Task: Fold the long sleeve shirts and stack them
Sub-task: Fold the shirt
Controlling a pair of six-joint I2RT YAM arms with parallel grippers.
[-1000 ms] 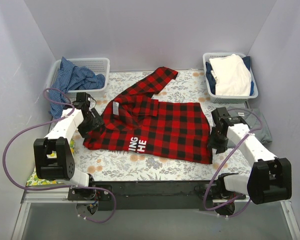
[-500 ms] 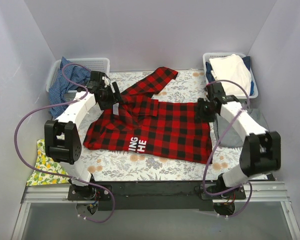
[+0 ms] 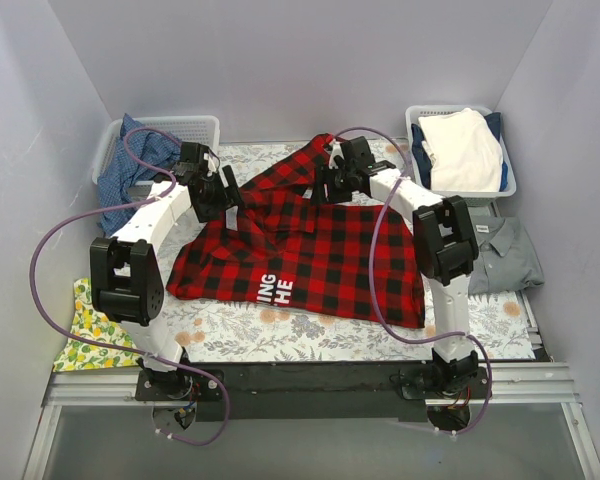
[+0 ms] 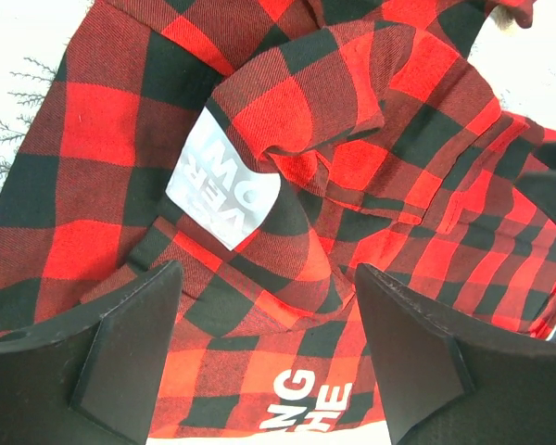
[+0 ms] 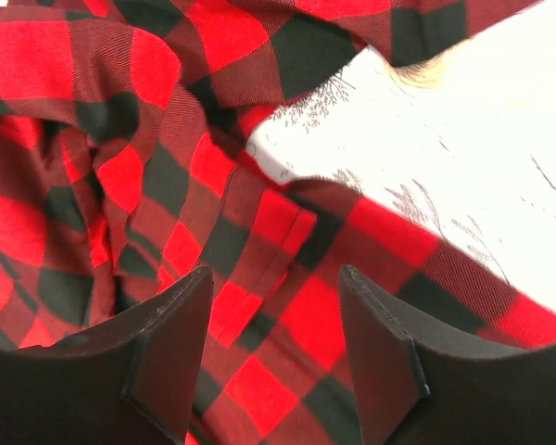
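Flannel shirt (image 3: 320, 250): looked soft, limp, light; the bunched sleeve fold seemed the best hold.
Left gripper (image 4: 264, 306): fingers stood apart, empty.
Right gripper (image 5: 273, 278): fingers stood apart, empty.

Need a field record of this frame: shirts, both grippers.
plaid: red-and-black buffalo-plaid flannel shirt, spread on floral table cover, rumpled at the top, white lettering showing
grey: plain grey collared shirt, lying at the table's right side
left gripper: open, over the rumpled plaid, holding nothing
right gripper: open, over the plaid's far edge, holding nothing
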